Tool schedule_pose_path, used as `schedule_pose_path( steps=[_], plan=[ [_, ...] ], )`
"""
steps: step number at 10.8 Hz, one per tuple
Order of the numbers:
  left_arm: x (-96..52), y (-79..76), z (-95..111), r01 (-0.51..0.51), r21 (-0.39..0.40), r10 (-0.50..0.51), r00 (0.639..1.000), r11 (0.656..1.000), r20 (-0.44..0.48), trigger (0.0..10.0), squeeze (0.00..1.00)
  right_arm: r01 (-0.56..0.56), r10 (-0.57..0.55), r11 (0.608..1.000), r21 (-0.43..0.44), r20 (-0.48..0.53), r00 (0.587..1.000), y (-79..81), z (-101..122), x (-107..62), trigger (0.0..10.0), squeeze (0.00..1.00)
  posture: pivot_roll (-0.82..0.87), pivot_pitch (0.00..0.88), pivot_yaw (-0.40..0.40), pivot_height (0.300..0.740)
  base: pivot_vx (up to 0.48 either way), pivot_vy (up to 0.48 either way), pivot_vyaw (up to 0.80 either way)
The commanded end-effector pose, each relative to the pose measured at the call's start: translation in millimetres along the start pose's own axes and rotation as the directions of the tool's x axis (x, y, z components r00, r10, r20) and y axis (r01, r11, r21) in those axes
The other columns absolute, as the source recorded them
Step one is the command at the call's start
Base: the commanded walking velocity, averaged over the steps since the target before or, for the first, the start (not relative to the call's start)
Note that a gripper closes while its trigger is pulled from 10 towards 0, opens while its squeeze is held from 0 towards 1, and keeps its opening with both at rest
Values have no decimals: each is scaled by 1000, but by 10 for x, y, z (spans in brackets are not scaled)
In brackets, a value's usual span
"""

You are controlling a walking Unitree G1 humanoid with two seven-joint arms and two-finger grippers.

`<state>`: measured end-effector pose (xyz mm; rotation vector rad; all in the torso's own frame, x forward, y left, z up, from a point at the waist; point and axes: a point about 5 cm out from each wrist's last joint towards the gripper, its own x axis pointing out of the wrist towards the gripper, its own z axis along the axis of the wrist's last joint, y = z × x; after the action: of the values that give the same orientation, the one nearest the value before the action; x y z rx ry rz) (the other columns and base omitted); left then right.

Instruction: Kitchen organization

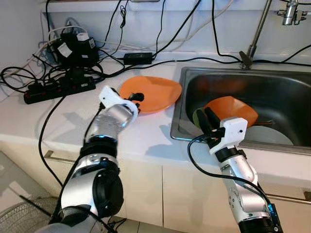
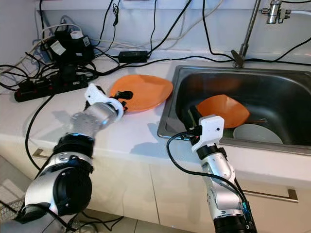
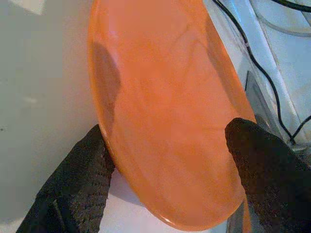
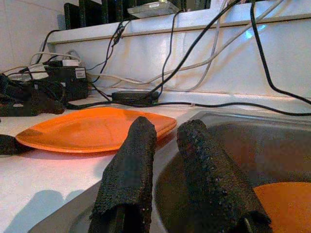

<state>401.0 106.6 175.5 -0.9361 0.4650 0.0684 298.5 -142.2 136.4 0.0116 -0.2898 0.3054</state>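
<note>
Flat orange oval plastic plate [image 1: 151, 92] is seen lying face-up on the white counter [image 1: 58, 121], just beside the left rim of the stainless steel sink [image 1: 181, 104]. Its long axis is judged to run across the counter, from the power-strip side toward the sink, with the sink end reaching the sink's edge.

Left hand [image 1: 137, 99] is placed at the plate's near-left rim. Its two black fingers [image 3: 77, 179] are spread, one at each side of the rim; the plate is not yet pinched.

Step in hand is judged to be a grasp of this plate. A firm hold would call for one finger slid under the rim and one above, closed squarely across the thin edge, then a level lift, since a shallow glossy plate is likely to slip.

Right hand [image 1: 206, 121] is held over the sink's front-left corner, fingers slightly parted, nothing between them. A second orange plate [image 1: 232, 110] is tilted inside the sink above a pale round dish [image 1: 266, 135].

Black power strip [image 1: 58, 88] and tangled cables [image 1: 73, 48] lie well clear at the back-left.
</note>
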Motion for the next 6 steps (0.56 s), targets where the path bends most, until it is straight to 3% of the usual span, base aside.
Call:
schedule_pose_path(
  steps=[1, 2, 3, 4, 6],
  plan=[
    [48, 92, -189, -42, 27, 44, 997, 999, -67, 10000, 0, -18, 18, 1000, 5, -39, 999, 32, -60, -4, 10000, 0, -22, 3, 105, 740, 0, 0, 0],
    [54, 84, -207, -41, 28, 43, 997, 999, -69, 10000, 0, -17, 17, 1000, 4, -40, 999, 29, -58, -4, 10000, 0, -26, 5, 103, 740, 0, 0, 0],
    [70, 66, -228, -34, 26, 36, 997, 999, -70, 1804, 0, -16, 17, 1000, 2, -41, 999, 23, -57, -5, 10000, 0, -27, 6, 101, 740, 0, 0, 0],
    [79, 52, -236, -25, 20, 26, 997, 999, -67, 0, 0, -17, 17, 1000, 1, -44, 999, 19, -57, -5, 10000, 0, -28, 6, 100, 740, 0, 0, 0],
    [92, 49, -240, -18, 13, 19, 998, 1000, -60, 0, 0, -18, 18, 1000, 0, -46, 999, 19, -58, -6, 10000, 0, -28, 6, 100, 740, 0, 0, 0]
  ],
)
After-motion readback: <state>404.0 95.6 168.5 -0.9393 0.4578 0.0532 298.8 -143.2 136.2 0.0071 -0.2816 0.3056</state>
